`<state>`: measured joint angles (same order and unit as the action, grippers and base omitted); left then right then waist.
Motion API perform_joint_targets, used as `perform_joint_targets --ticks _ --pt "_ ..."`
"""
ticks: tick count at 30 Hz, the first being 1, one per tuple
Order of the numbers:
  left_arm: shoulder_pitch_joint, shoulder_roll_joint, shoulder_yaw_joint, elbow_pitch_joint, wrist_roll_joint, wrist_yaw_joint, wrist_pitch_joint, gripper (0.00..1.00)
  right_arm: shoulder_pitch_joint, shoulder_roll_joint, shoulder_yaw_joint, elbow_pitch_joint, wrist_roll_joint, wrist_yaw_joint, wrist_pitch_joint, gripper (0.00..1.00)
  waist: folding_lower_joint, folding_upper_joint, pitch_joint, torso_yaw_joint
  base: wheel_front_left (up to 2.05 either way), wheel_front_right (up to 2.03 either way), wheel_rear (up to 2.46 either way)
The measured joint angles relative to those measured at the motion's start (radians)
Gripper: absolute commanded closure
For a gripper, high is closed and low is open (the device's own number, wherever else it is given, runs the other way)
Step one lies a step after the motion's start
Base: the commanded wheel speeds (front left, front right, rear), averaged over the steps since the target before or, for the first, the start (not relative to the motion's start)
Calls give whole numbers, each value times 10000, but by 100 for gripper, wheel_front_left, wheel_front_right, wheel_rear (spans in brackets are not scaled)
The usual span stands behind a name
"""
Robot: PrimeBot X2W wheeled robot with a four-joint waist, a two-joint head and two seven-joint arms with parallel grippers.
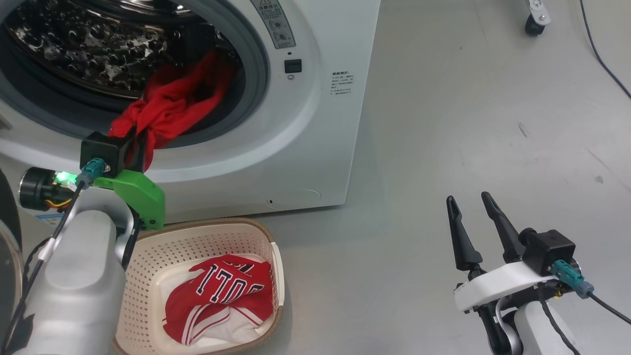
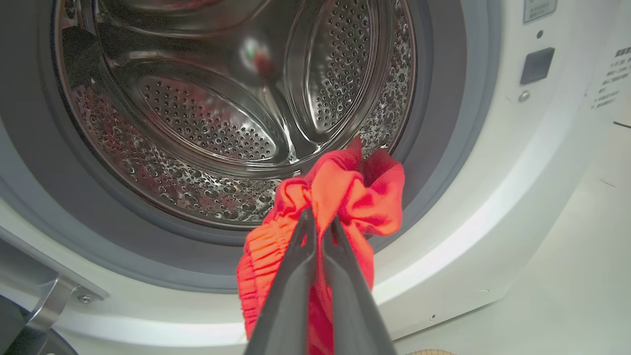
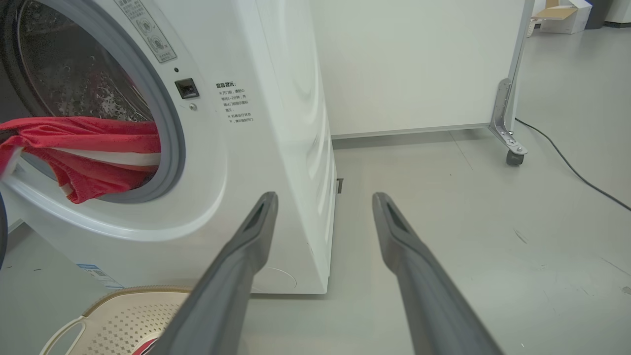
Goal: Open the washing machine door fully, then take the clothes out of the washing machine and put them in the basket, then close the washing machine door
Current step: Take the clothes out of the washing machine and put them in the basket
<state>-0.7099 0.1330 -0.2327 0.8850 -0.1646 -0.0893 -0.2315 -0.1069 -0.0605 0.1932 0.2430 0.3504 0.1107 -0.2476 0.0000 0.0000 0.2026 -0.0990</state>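
The white washing machine [image 1: 305, 148] stands with its mouth uncovered, showing the steel drum [image 2: 207, 123]. Its door is swung open to the left, partly in view. A red garment [image 1: 172, 103] with a white stripe hangs out over the grey gasket. My left gripper [image 2: 320, 217] is shut on it at the lower lip of the opening, its fingers half buried in the cloth [image 1: 138, 140]. Below, the cream basket [image 1: 207, 223] holds the red-and-white jersey [image 1: 222, 296]. My right gripper [image 1: 471, 202] hovers open over the floor to the right of the machine, with nothing between its fingers [image 3: 323, 197].
Grey floor stretches to the right of the machine. A white partition panel [image 3: 419, 64] on a castor [image 3: 512, 158] stands behind it, and a black cable [image 1: 601, 54] runs across the floor at the far right. The basket's rim [image 3: 123, 296] sits close against the machine's foot.
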Motion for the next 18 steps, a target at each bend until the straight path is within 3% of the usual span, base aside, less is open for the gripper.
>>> perform_joint_targets --ticks 9,18 --pt "760 -261 238 -1012 -88 77 -174 100 234 8 -2 -8 -23 -2 0 0 0 0 -555 359 0 0 0" --pt "1303 -291 713 -2888 -305 502 -176 100 539 10 4 -50 -33 -2 0 0 0 0 -858 524 0 0 0"
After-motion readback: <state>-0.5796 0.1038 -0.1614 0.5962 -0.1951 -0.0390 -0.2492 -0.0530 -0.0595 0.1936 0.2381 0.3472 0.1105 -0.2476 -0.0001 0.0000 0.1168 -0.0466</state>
